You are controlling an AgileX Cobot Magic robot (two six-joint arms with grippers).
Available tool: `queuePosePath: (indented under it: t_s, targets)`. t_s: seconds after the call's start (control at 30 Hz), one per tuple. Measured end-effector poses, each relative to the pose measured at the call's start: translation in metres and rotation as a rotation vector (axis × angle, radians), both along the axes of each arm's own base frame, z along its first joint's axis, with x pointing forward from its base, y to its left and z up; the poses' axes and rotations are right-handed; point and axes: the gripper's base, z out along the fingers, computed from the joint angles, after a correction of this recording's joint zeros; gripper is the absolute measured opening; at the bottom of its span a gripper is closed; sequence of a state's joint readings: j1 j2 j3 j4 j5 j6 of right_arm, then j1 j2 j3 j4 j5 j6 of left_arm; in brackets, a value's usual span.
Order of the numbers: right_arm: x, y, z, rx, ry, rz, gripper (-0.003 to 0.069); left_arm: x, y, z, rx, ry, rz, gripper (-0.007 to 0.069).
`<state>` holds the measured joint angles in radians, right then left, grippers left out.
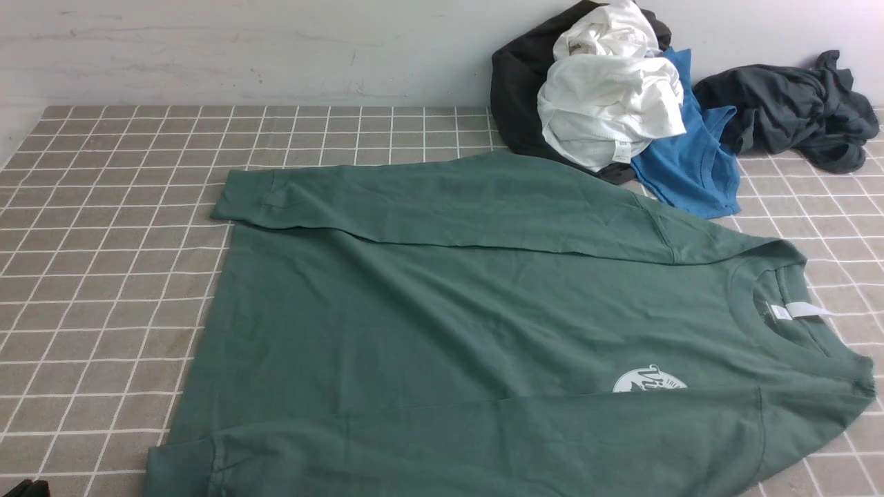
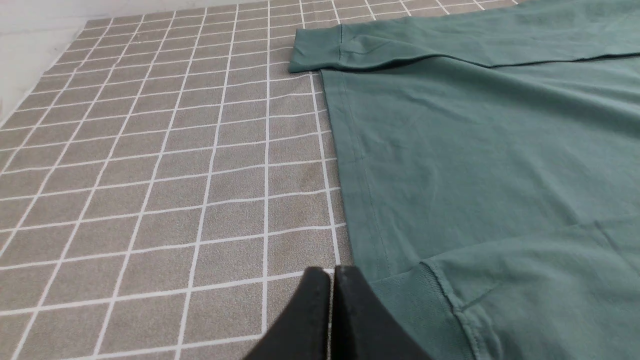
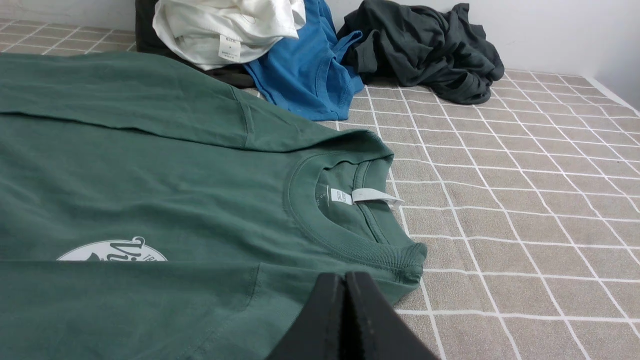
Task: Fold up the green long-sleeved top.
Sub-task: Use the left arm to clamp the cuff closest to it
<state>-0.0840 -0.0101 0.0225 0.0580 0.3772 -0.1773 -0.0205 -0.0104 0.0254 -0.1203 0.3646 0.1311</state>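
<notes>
The green long-sleeved top [image 1: 442, 310] lies flat across the middle of the counter [image 1: 103, 207], with its collar [image 3: 320, 235] to the right, its hem [image 2: 350, 190] to the left and both sleeves laid in over the body. It looks soft, light and limp, and is likely to sag and drag, so pinching the hem corner and the shoulder seems best. The left tool [image 2: 331, 272] hangs just beside the hem, jaws together and empty. The right tool [image 3: 345, 277] is by the near shoulder, likewise. The near sleeve [image 1: 483, 435] half covers the chest logo [image 1: 649, 381], and the top's near edge is cut off in the front view.
</notes>
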Motion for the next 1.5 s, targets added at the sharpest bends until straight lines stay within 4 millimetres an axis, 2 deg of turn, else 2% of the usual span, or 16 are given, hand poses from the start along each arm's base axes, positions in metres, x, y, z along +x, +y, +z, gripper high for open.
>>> queuePosePath:
  t_s: [1.27, 1.4, 1.5]
  targets:
    - [0.000, 0.000, 0.000, -0.003, -0.002, 0.000, -0.0014, 0.000, 0.000, 0.001, 0.000, -0.009, 0.001, -0.0007]
    - [0.001, 0.000, 0.005, 0.011, -0.066, -0.003, -0.0014, 0.002, 0.001, 0.008, -0.004, -0.104, 0.013, -0.0007]
    - [0.002, -0.001, 0.023, 0.086, -0.274, -0.017, -0.0014, 0.004, 0.003, 0.028, -0.012, -0.323, 0.040, -0.0007]
